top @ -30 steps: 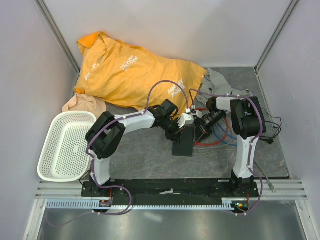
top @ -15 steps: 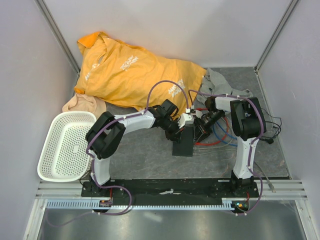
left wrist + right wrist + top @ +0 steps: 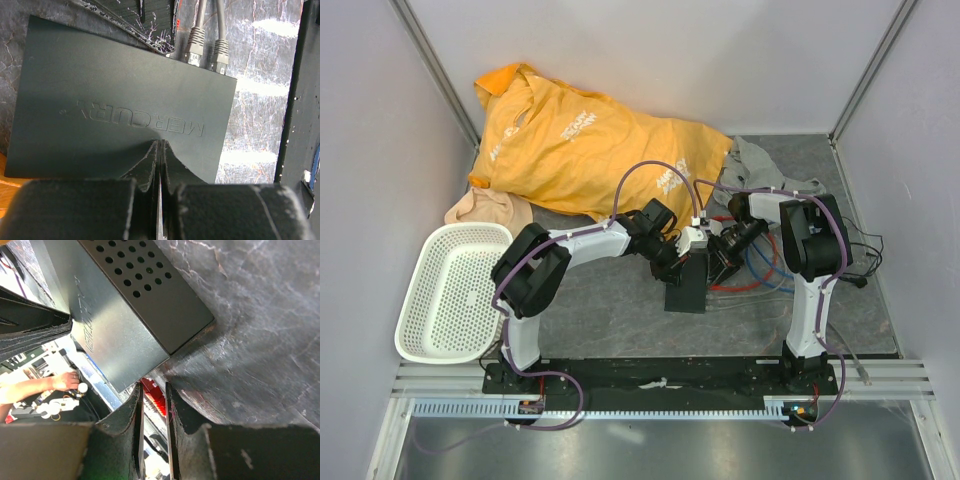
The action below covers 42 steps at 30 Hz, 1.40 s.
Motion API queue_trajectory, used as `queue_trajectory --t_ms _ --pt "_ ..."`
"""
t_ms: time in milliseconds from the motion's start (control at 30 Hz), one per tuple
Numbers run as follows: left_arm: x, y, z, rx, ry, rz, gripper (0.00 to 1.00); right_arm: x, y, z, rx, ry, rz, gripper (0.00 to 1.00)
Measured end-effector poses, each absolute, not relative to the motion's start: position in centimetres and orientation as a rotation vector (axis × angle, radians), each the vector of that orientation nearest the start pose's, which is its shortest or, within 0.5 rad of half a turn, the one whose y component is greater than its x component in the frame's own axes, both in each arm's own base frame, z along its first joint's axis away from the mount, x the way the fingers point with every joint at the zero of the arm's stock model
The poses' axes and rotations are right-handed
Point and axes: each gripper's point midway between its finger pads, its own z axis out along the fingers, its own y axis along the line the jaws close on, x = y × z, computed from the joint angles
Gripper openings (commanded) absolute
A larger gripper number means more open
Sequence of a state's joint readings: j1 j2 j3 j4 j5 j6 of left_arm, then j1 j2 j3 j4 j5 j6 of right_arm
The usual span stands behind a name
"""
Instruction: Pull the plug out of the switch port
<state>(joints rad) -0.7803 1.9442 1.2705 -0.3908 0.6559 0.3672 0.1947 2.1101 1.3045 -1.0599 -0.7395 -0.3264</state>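
Note:
The flat black switch box lies on the grey mat between the arms. It also shows in the left wrist view and the right wrist view. My left gripper is shut, and its tips press down on the switch's top face. Two grey plugs sit in ports on the right edge. My right gripper is at the switch's right edge. Its jaws stand narrowly apart, closed round a red plug at the switch's corner. The port itself is hidden.
Red and blue cables coil on the mat right of the switch. An orange shirt and a grey cloth lie at the back. A beige cloth and a white basket are at the left. Black wires trail at the right.
My right gripper has stayed at the switch's right edge. The left arm and the switch have not moved.

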Motion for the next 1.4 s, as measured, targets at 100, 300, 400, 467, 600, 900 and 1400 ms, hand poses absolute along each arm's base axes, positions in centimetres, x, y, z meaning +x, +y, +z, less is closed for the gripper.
queue_trajectory --t_ms 100,300,400,467,600,900,1400 --pt "23.1 -36.2 4.0 1.608 2.065 -1.006 0.01 24.3 15.8 1.3 -0.649 3.061 1.238 0.0" --pt "23.1 -36.3 4.0 1.607 2.064 -1.007 0.02 24.3 14.5 1.1 -0.738 3.093 1.145 0.0" --pt "23.1 -36.3 4.0 1.607 2.063 -1.007 0.02 24.7 13.4 1.0 -0.832 3.131 1.096 0.0" --pt "23.1 -36.3 4.0 1.608 2.063 -1.008 0.01 25.1 12.9 1.0 -0.892 3.154 1.075 0.0" --pt "23.1 -36.3 4.0 1.607 2.063 -1.007 0.01 25.9 11.8 1.1 -1.023 3.176 1.006 0.0" --pt "23.1 -36.3 4.0 1.608 2.062 -1.007 0.02 26.7 10.5 1.1 -1.174 3.161 0.924 0.0" --pt "23.1 -36.3 4.1 1.622 2.055 -1.006 0.01 34.4 11.9 5.6 -1.089 2.762 0.712 0.0"
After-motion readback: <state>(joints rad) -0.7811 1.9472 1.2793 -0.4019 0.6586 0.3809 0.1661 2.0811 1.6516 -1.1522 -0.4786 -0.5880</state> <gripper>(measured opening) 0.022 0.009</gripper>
